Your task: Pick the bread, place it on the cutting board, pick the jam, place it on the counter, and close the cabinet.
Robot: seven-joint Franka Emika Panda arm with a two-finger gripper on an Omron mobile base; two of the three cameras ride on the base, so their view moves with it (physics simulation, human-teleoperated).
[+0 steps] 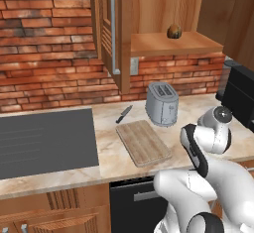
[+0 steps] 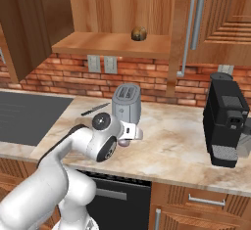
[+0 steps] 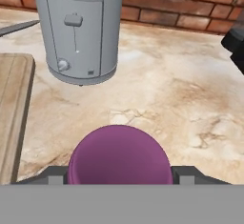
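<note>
Veined marble counter (image 3: 190, 99) below round purple jam (image 3: 119, 156) between fingers (image 3: 56, 175).

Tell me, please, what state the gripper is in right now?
Gripper: shut on the jam, low over the counter.

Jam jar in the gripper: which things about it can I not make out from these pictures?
- Lid: the hand view shows the jam as a purple dome between the tips of the gripper; no lid can be told.
- Lifted or resting on the counter: its base is cut off at the bottom of the hand view.
- Right base view: the robot's hand covers most of the jam; a small purple bit peeks out below.
</note>
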